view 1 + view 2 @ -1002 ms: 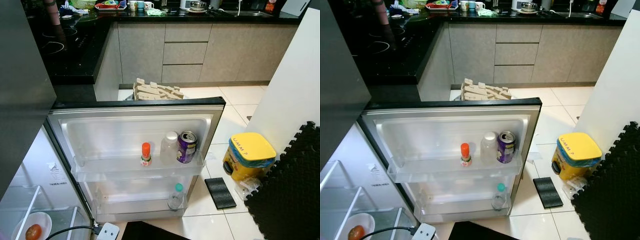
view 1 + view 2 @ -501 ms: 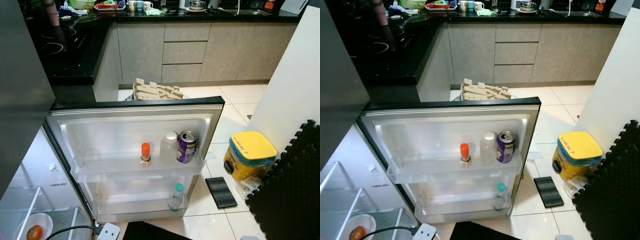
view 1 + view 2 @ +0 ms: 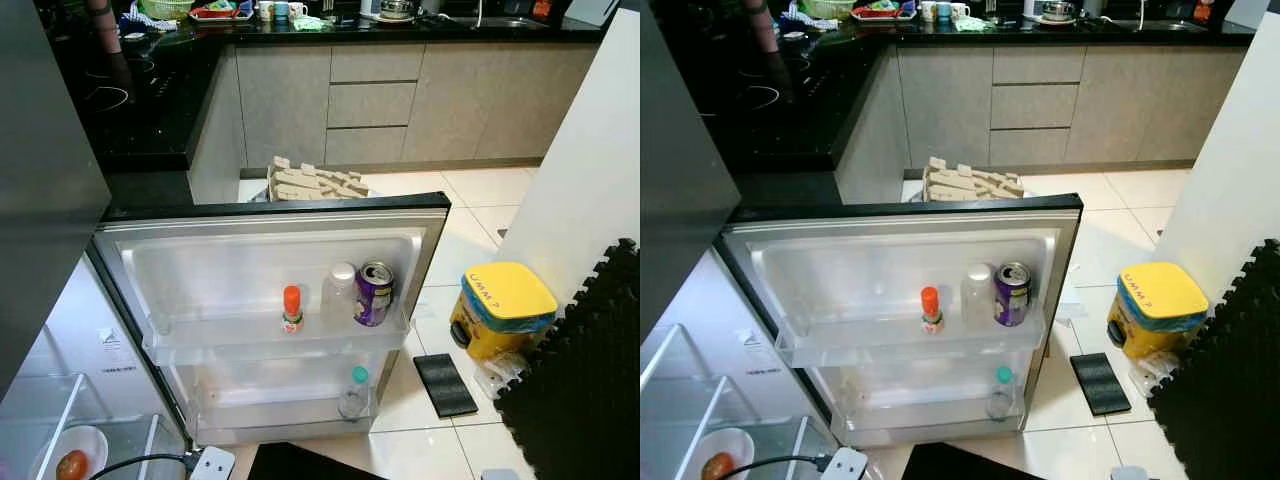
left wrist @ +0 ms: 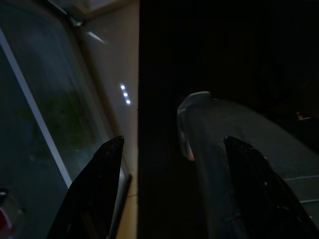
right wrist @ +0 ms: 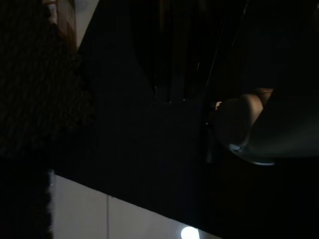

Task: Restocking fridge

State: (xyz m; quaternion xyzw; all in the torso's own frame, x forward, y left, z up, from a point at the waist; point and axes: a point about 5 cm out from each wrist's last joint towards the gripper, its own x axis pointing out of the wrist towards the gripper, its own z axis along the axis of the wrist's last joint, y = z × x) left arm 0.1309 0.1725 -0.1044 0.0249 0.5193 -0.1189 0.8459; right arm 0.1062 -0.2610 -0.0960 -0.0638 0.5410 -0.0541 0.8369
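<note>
The fridge door (image 3: pixel 270 215) stands wide open in front of me. Its upper door shelf holds a small orange-capped bottle (image 3: pixel 291 309), a clear bottle with a white cap (image 3: pixel 341 293) and a purple can (image 3: pixel 374 294). On the lower door shelf stands a clear bottle with a green cap (image 3: pixel 353 393). Inside the fridge at the lower left, a white bowl (image 3: pixel 55 450) holds a tomato (image 3: pixel 72 465). My left gripper (image 4: pixel 172 144) hangs idle by the fridge's glass shelf, open and holding nothing. The right wrist view is very dark, with floor tile at one edge.
A yellow-lidded bin (image 3: pixel 503 310) and a small black mat (image 3: pixel 445 384) sit on the floor right of the door. Black foam matting (image 3: pixel 590 380) lies further right. A cardboard tray (image 3: pixel 315 182) is behind the door. A white part of my left arm shows at the bottom of the view.
The view has shifted very slightly. Nothing in the fridge or on the floor has moved.
</note>
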